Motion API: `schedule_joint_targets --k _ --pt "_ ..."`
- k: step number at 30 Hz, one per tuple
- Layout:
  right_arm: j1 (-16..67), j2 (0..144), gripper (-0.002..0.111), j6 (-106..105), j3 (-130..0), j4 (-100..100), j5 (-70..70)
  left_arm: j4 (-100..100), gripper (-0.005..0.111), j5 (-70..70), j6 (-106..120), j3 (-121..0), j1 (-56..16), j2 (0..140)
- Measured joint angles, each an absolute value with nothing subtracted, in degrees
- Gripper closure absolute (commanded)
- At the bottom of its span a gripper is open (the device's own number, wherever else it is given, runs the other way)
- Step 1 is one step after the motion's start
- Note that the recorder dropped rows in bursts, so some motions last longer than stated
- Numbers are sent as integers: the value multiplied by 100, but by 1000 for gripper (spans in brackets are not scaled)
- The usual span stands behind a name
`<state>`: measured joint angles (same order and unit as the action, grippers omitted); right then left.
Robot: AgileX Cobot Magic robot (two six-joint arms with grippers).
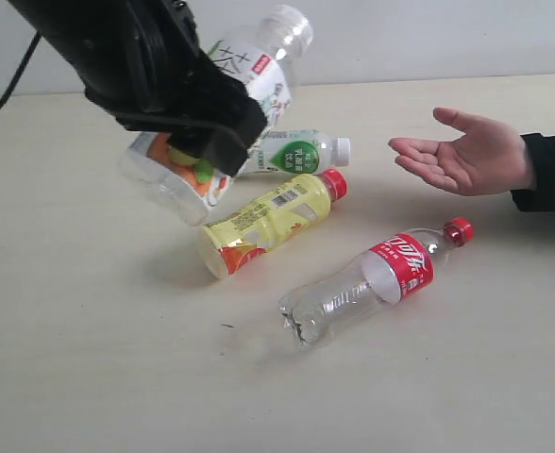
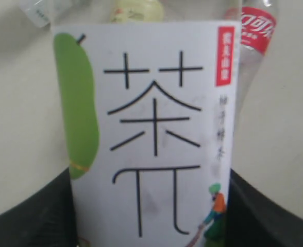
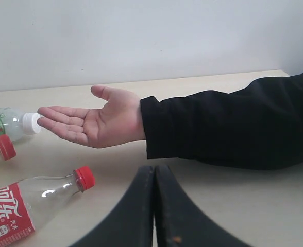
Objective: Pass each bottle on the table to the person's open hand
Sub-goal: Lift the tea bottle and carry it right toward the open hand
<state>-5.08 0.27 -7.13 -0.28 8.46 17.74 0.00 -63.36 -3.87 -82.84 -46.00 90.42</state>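
My left gripper (image 1: 211, 127) is shut on the white fruit-pictured bottle (image 1: 259, 71) and holds it tilted in the air above the table (image 1: 89, 359), clear cap up and to the right. In the left wrist view its label (image 2: 151, 128) fills the picture between the black fingers (image 2: 267, 211). Lying on the table are the white-and-green bottle (image 1: 296, 151), the yellow-labelled bottle (image 1: 268, 219) and the clear red-labelled bottle (image 1: 381, 278). The person's open hand (image 1: 462, 156) waits palm up at the right. My right gripper (image 3: 154, 172) is shut and empty, held well above the table, back from the red-labelled bottle (image 3: 22, 203) and the hand (image 3: 95, 123).
The person's black sleeve (image 3: 229, 126) lies across the table at the right. A pale wall (image 1: 428, 38) runs behind the far table edge. A black cable (image 1: 8, 85) hangs at the far left.
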Motion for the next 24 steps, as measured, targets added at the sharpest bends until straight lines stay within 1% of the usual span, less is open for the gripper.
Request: schedule_joint_targets --k 5,10,16,24 --pt "-508 27 108 -713 -28 846 1774 0 107 -6311 -731 -8820 -5182 9436" --pt "-508 27 108 -713 -28 846 1774 41 107 -6085 -1531 -9416 -5555 10178" --pt "-508 27 108 -713 -28 846 1774 0 107 -5674 -2089 -10507 -5581 11336" --pt "-508 27 108 -713 -28 846 1774 -622 107 -4351 -2764 -11844 -5498 12648"
